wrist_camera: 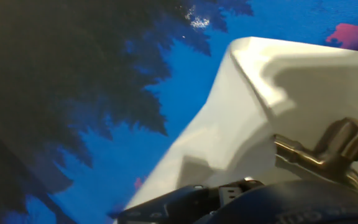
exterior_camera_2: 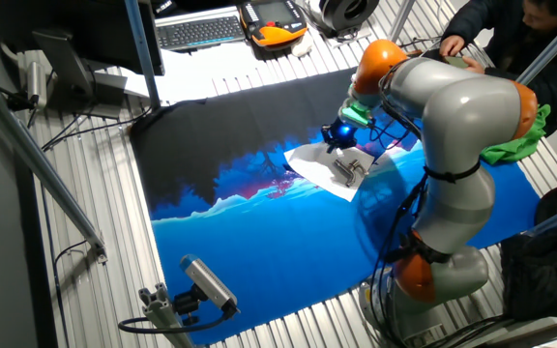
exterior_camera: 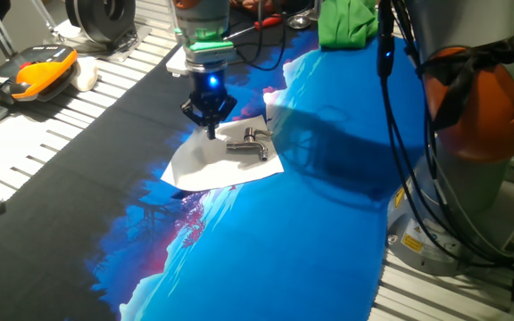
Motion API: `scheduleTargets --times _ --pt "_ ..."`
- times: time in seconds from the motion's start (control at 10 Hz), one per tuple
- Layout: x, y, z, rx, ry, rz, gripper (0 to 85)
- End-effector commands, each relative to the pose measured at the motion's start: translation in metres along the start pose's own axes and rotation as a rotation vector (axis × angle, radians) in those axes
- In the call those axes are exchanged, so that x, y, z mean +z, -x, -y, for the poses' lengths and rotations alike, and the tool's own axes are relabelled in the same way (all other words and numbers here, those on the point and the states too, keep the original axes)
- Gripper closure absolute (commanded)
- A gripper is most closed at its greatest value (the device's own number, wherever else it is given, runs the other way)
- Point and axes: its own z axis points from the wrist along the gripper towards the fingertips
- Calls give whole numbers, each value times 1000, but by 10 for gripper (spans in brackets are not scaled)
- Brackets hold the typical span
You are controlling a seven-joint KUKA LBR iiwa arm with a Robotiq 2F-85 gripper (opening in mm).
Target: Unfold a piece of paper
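Observation:
The white piece of paper (exterior_camera: 211,167) lies on the blue and black printed mat (exterior_camera: 310,232), near its middle. It also shows in the other fixed view (exterior_camera_2: 309,159). A small bent metal piece (exterior_camera: 250,143) rests on the sheet. My gripper (exterior_camera: 211,132) points down at the paper's far left edge, with its fingers drawn together above that edge. In the hand view the paper (wrist_camera: 229,124) rises in a fold toward the dark fingers (wrist_camera: 229,196) at the bottom of the frame. The metal piece (wrist_camera: 328,152) sits to their right.
A green cloth (exterior_camera: 346,22) lies at the mat's far edge. An orange and black handheld unit (exterior_camera: 29,71) and a keyboard (exterior_camera_2: 196,31) sit off the mat. A person (exterior_camera_2: 511,29) stands by the table. A small camera (exterior_camera_2: 206,280) stands near one edge.

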Motion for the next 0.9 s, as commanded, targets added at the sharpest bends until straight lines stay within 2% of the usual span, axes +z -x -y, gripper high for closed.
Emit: scheduleTargets --times 0.0,0.2,0.4,0.8 --pt "1 2 -3 3 -3 8 850" --pt "4 6 -7 11 8 18 850" --pt "7 11 -10 17 13 51 850" --pt "10 10 -13 9 16 45 850"
